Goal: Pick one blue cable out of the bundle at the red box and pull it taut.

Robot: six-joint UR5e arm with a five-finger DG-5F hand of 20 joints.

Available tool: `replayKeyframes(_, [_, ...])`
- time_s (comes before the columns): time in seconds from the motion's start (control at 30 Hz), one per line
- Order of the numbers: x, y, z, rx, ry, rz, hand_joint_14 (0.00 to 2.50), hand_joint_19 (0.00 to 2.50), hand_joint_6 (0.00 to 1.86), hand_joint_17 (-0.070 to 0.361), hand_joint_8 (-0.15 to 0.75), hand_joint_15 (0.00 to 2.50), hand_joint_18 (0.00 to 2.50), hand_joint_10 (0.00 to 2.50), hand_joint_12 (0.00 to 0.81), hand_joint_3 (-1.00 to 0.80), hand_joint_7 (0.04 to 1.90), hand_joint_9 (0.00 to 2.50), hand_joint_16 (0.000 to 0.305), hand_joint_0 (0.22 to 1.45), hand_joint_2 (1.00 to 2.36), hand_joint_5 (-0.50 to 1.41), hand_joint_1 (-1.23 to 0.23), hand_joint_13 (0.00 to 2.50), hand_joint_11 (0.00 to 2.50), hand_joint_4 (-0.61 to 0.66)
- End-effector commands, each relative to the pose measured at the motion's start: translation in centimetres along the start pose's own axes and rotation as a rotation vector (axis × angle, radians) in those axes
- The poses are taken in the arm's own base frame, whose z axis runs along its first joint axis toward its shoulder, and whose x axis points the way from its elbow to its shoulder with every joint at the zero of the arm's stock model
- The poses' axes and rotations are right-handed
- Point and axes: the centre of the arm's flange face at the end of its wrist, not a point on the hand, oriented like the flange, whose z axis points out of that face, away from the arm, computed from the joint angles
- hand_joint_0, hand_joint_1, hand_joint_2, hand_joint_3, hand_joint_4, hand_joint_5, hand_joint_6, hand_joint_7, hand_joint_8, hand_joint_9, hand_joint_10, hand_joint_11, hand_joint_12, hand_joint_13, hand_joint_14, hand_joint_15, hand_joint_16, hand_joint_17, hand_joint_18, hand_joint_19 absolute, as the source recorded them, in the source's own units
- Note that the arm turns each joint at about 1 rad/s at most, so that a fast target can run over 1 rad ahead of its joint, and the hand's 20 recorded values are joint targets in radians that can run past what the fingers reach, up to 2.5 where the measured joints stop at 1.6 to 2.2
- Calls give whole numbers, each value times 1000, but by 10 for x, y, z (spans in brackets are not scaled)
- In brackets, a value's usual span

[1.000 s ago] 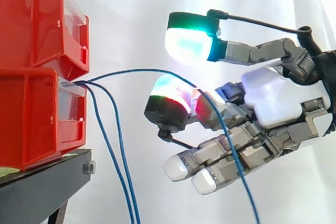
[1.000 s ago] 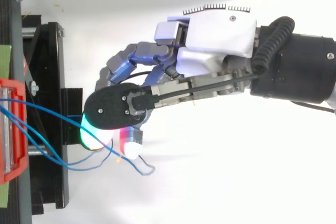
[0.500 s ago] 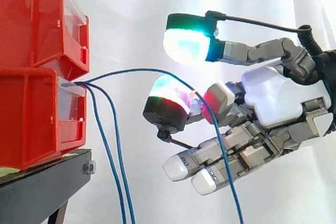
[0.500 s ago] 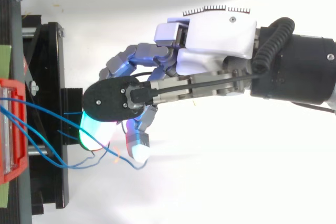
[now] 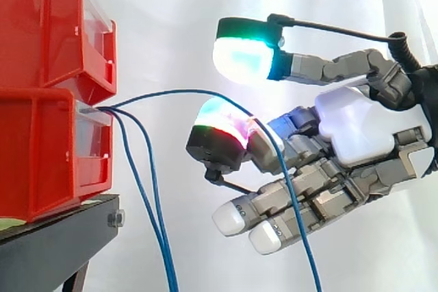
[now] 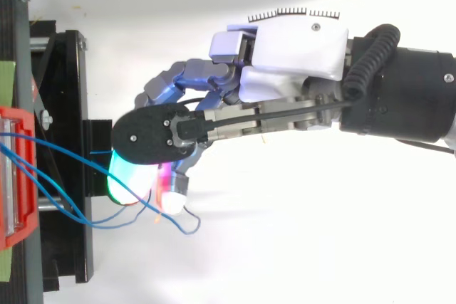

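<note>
The hand [image 5: 356,135] sits at 3 o'clock from the red box [image 5: 41,155]. One blue cable [image 5: 178,91] arcs out of the lower bin, and two glowing pads [image 5: 219,128] stand wide apart, with nothing pinched between them. The other fingers are straight and close together. Its tail drops toward 5 o'clock across the palm. The spare cables [image 5: 147,196] hang toward 6 o'clock, well apart from the pads. The arc is slack, so the pull is not yet done. My advice: close the pads on the cable, then draw steadily toward 3 o'clock until the arc straightens, without jerking the box
</note>
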Motion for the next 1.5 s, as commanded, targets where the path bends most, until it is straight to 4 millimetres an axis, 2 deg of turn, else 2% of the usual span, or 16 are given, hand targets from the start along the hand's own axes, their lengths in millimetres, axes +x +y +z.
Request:
replayKeyframes(0.0, [0,0,0,-1,-2,1,7,161,880,133,408,243,467,11,426,-500,777,915,59,516,1000,-242,-410,551,655,203])
replayKeyframes(0.17, [1,0,0,-1,1,3,7,162,880,134,413,242,464,11,427,-500,773,926,59,513,1000,-243,-396,542,675,208])
replayKeyframes(0.33, [2,-1,0,0,1,2,7,167,879,133,418,243,460,13,429,-500,776,1098,59,513,1000,-243,-388,552,786,210])
replayKeyframes(0.6, [2,0,0,-1,1,2,8,174,878,133,421,250,463,14,427,-500,778,1107,59,514,1000,-242,-388,561,783,208])
replayKeyframes(0.8, [2,0,0,0,-1,27,8,173,877,133,418,249,467,11,427,-500,777,1013,59,515,1000,-242,-391,556,729,204])
replayKeyframes(0.87, [2,-1,0,1,-1,48,8,174,876,132,413,252,465,14,426,-500,773,999,59,519,1000,-242,-412,556,733,204])
replayKeyframes(1.23, [0,1,0,1,-3,53,10,147,905,123,359,260,504,13,405,-500,774,909,55,570,1000,-237,-736,575,934,172])
replayKeyframes(1.47, [0,0,0,2,-3,50,11,142,905,120,350,272,519,12,389,-500,789,904,53,604,1000,-220,-808,584,946,150])
